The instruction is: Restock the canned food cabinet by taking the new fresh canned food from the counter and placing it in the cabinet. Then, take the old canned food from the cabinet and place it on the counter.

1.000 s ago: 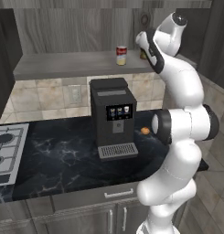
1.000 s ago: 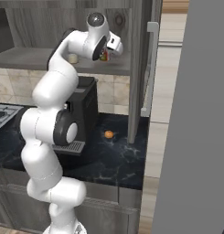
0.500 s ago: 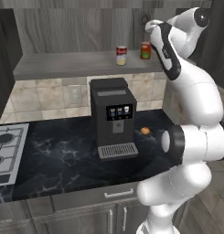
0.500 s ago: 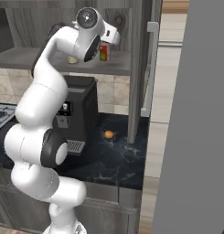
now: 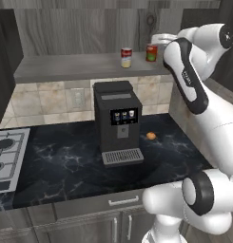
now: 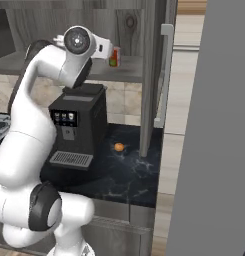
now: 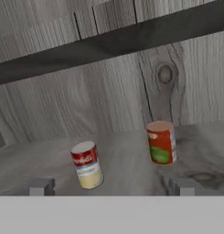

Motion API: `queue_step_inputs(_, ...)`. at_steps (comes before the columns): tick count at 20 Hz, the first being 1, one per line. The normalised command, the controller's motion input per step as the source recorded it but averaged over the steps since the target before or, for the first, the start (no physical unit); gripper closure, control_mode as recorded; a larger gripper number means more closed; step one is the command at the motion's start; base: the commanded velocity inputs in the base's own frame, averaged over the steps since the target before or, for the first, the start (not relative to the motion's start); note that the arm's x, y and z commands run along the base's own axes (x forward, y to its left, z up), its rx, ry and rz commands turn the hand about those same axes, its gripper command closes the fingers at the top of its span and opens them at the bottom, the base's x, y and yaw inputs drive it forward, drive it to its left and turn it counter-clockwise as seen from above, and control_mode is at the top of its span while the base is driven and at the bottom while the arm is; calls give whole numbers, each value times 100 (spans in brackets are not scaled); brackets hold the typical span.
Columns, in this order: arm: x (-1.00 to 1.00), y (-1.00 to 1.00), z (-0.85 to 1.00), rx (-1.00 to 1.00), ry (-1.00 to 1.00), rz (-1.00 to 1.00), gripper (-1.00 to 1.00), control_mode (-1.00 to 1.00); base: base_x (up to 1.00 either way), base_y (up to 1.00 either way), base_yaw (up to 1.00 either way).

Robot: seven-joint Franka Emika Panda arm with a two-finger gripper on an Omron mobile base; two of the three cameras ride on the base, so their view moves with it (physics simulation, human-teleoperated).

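The open grey wood-grain cabinet [image 5: 80,66] holds two upright cans, apart on its shelf above the black coffee machine [image 5: 117,122]: the old canned food [image 7: 87,164], red over cream, its label writing too blurred to read, and the new fresh canned food [image 7: 161,142], red-orange with a green band. A small orange object [image 5: 150,135] lies on the black marble counter [image 5: 65,166] beside the machine, a gas hob [image 5: 6,152] further along. The gripper [image 7: 113,186] hangs empty before the cans, fingertips [image 7: 40,186] spread wide.

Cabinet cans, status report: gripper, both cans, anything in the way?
Gripper open, empty, facing the cabinet. Fresh can and old can both upright on the shelf, apart. Nothing between fingers and cans.
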Motion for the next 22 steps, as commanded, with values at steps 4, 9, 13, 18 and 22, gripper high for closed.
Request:
queue_step_inputs(4,-23,95,0,-17,27,8,-100,-100,0,0,0)
queue_step_inputs(9,0,55,0,-16,28,2,-100,-100,0,0,0)
queue_step_inputs(13,9,-1,-24,0,4,0,-100,-100,0,0,0)
queue_step_inputs(18,12,0,-64,-1,6,0,-100,-100,0,0,0)
queue_step_inputs(22,18,0,-30,0,1,0,-100,-100,0,0,0)
